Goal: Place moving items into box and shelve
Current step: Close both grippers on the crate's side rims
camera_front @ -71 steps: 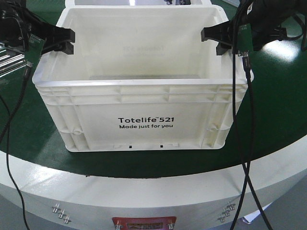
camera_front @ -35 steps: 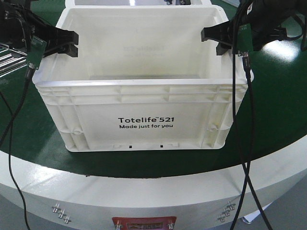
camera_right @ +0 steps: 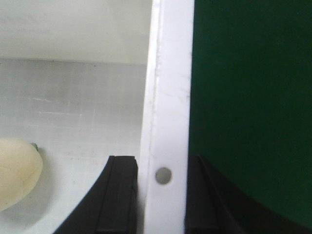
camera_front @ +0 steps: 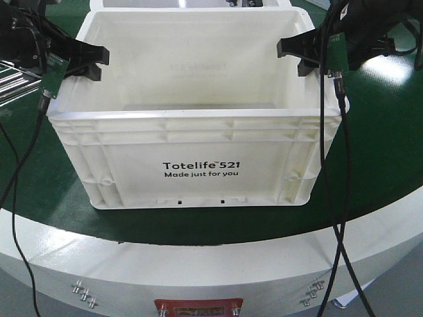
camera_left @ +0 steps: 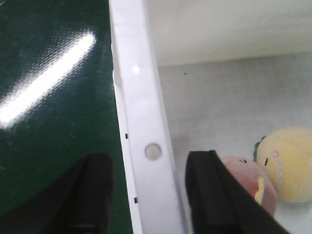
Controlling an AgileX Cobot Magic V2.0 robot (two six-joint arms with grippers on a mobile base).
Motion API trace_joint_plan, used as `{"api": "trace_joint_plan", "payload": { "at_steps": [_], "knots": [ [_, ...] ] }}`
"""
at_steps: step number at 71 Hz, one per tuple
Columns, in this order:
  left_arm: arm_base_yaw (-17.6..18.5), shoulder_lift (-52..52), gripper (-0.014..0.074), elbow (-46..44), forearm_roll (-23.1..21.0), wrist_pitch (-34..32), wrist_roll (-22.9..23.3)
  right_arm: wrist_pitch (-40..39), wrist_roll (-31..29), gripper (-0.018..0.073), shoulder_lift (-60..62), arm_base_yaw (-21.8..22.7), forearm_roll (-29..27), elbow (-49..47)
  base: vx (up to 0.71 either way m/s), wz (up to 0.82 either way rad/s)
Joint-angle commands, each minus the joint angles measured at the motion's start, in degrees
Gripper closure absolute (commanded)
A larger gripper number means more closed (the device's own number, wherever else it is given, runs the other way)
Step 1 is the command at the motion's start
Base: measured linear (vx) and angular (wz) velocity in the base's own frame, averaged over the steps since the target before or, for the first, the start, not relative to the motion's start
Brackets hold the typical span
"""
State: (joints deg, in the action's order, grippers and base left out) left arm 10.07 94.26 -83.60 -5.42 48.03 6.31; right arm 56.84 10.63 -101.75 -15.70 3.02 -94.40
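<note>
A white Totelife 521 box (camera_front: 198, 142) stands on the green table. My left gripper (camera_front: 92, 61) straddles the box's left rim (camera_left: 146, 122). It is open, with a gap on each side of the rim (camera_left: 151, 195). My right gripper (camera_front: 294, 56) is shut on the right rim (camera_right: 165, 97), with one finger inside and one outside (camera_right: 163, 195). Inside the box, on its floor, lie a pink plush toy (camera_left: 243, 178) and a yellow plush toy (camera_left: 287, 165). The yellow one also shows in the right wrist view (camera_right: 17, 170).
The green table top (camera_front: 383, 132) curves round the box, with a white edge (camera_front: 198, 264) at the front. Black cables (camera_front: 334, 198) hang from the right arm past the box's right corner, and another cable (camera_front: 20, 165) hangs from the left arm.
My left gripper has shifted slightly down and inward at the left rim. The right gripper and the box have not moved.
</note>
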Motion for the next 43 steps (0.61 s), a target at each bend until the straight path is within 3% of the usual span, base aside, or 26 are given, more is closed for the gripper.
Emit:
{"api": "trace_joint_plan", "payload": {
  "at_steps": [1, 7, 33, 43],
  "knots": [
    [-0.01, -1.85, 0.0443, -1.45, 0.60, -1.62, -0.12, -0.54, -1.16, 0.0574, 1.52, 0.17, 0.75, -1.16, 0.00, 0.00],
    [-0.01, -1.85, 0.0628, -1.45, 0.54, -1.62, -0.29, -0.54, -1.16, 0.0574, 1.52, 0.17, 0.75, -1.16, 0.00, 0.00],
    [-0.01, -1.85, 0.0624, -1.45, -0.37, -1.67, -1.69, -1.47, -2.12, 0.0574, 1.52, 0.06, 0.75, -1.16, 0.00, 0.00],
    [-0.01, -2.84, 0.0624, -1.45, -2.75, -2.17, -3.16, -1.64, -3.45, 0.0574, 1.78, 0.04, -0.16, -1.16, 0.00, 0.00]
  ]
}}
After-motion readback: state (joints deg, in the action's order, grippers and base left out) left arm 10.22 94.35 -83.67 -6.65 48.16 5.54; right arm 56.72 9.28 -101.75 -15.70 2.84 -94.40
